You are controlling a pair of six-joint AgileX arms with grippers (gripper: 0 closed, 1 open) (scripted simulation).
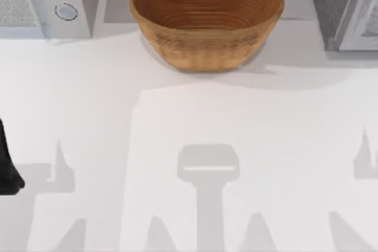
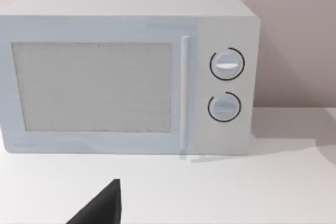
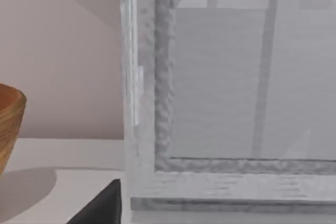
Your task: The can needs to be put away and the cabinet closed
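The can is out of view. The cabinet (image 1: 345,10) stands at the table's back right corner, pale grey with a framed door. In the right wrist view its door panel (image 3: 236,87) is very close, with a dark part of my right gripper (image 3: 102,208) just in front of its lower frame. My left arm (image 1: 7,163) sits at the table's left edge. A dark part of my left gripper (image 2: 100,208) appears in the left wrist view, low over the table and facing the microwave.
A white microwave (image 1: 41,1) with two round dials (image 2: 227,64) stands at the back left, its door shut. A large wicker basket (image 1: 207,19) sits at the back centre, and its rim (image 3: 8,124) lies to the side of the cabinet. The white tabletop (image 1: 195,146) spreads across the front.
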